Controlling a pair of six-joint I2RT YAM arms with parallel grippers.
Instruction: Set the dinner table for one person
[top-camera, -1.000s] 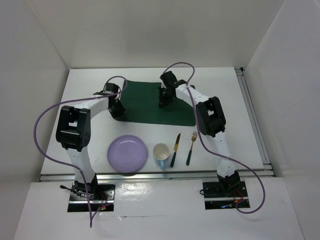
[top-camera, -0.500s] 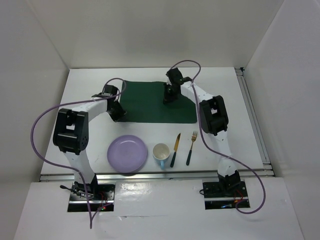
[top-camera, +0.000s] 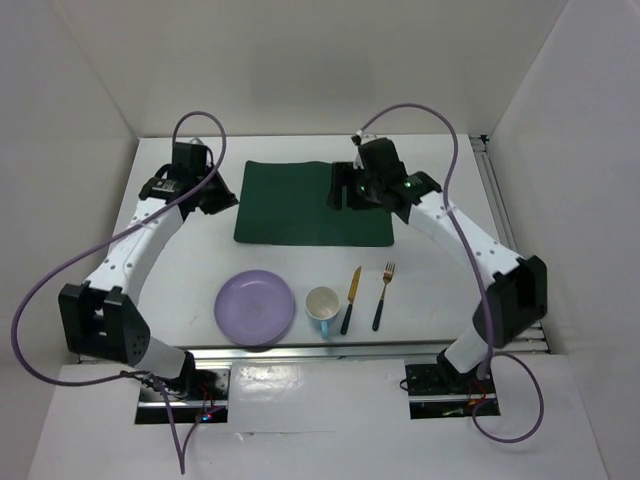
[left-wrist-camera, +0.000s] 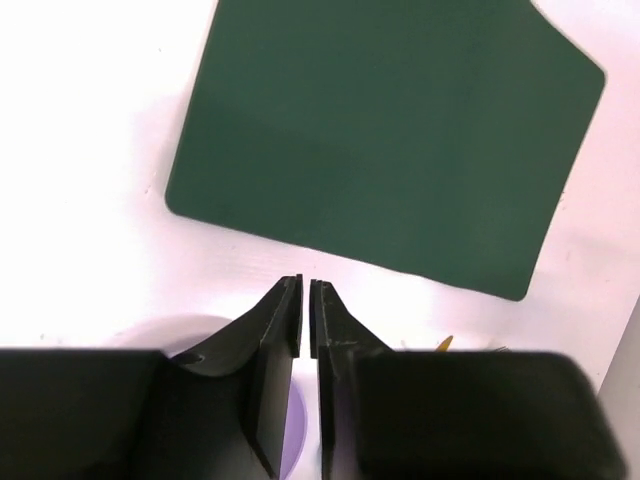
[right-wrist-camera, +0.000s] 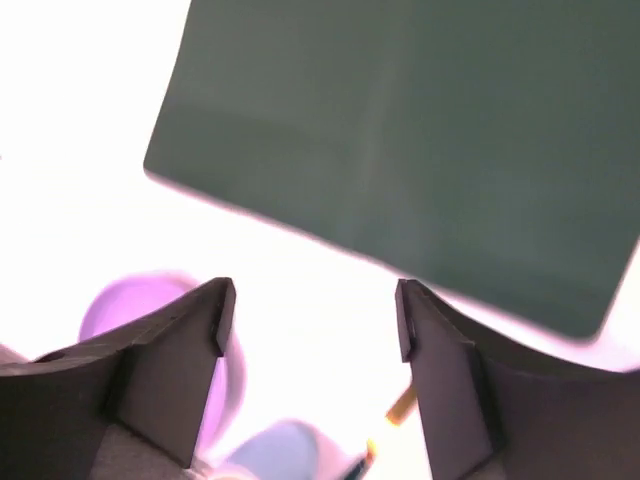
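The dinner table (top-camera: 450, 170) is the white tabletop. A dark green placemat (top-camera: 310, 205) lies flat on it at the back middle, also in the left wrist view (left-wrist-camera: 390, 140) and the right wrist view (right-wrist-camera: 420, 140). My left gripper (top-camera: 222, 200) hovers just off the mat's left edge. Its jaws (left-wrist-camera: 305, 283) stand a thin slit apart with nothing between them. My right gripper (top-camera: 338, 192) hangs above the mat's right part. It is wide open (right-wrist-camera: 315, 300) and empty.
A purple plate (top-camera: 255, 307), a cup (top-camera: 322, 303), a dark-handled knife (top-camera: 350, 300) and a fork (top-camera: 382, 297) lie in a row near the front edge. White walls enclose the table on the left, back and right.
Both grippers have let go of the placemat and lifted off it. The left one swung out to the left, the right one up and right. The mat now lies flat and square.
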